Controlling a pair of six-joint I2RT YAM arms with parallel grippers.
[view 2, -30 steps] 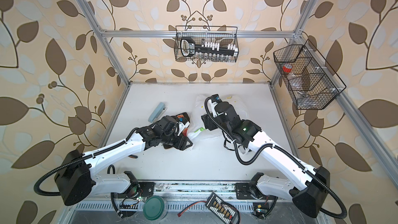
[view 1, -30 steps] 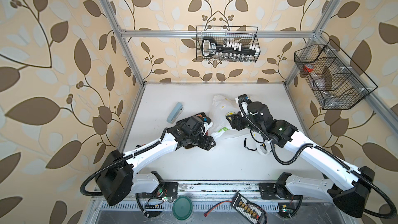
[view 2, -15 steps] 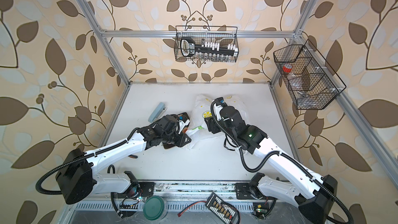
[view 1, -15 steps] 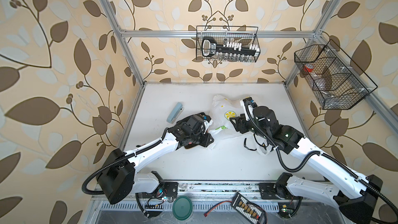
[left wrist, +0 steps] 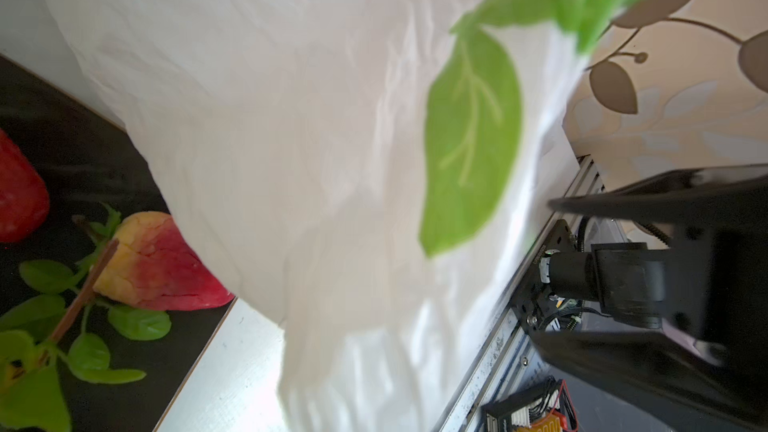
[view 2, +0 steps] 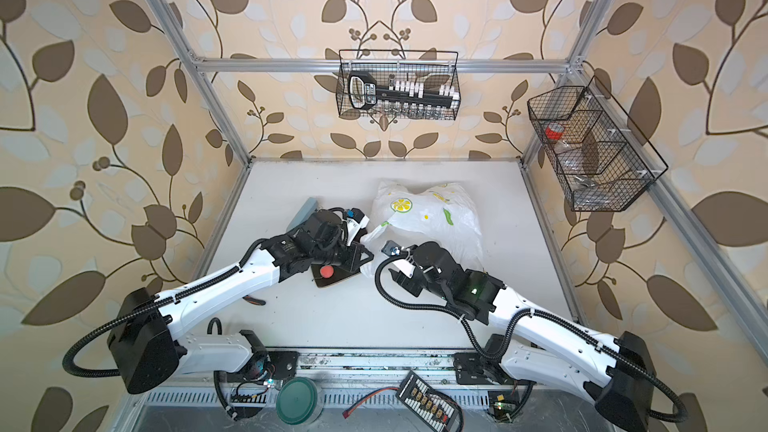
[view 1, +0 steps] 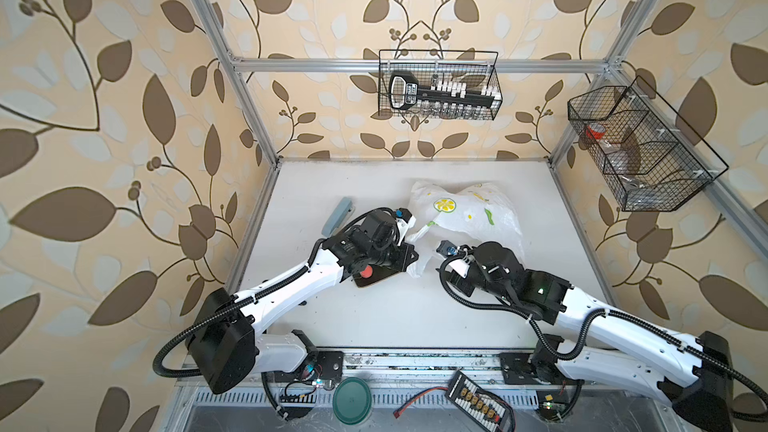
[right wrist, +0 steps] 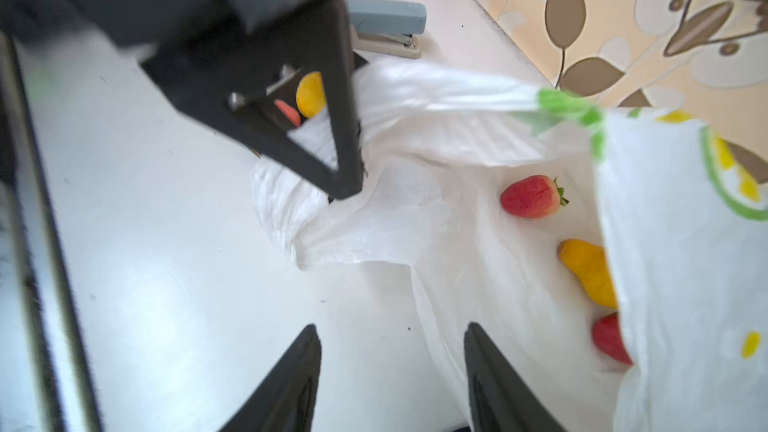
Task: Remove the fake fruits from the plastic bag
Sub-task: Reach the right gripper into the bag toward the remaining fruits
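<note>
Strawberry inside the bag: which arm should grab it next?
Probably the right: the right gripper is open, facing the strawberry in the plastic bag; the left gripper is shut on its edge.

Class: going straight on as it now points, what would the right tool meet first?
Probably the crumpled near edge of the thin white lemon-printed plastic bag, just ahead of the right tool; depth is unclear.

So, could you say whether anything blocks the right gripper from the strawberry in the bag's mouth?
Nothing visible does: the left gripper holds the plastic bag open, and the strawberry lies uncovered ahead of the right gripper's open jaws.
</note>
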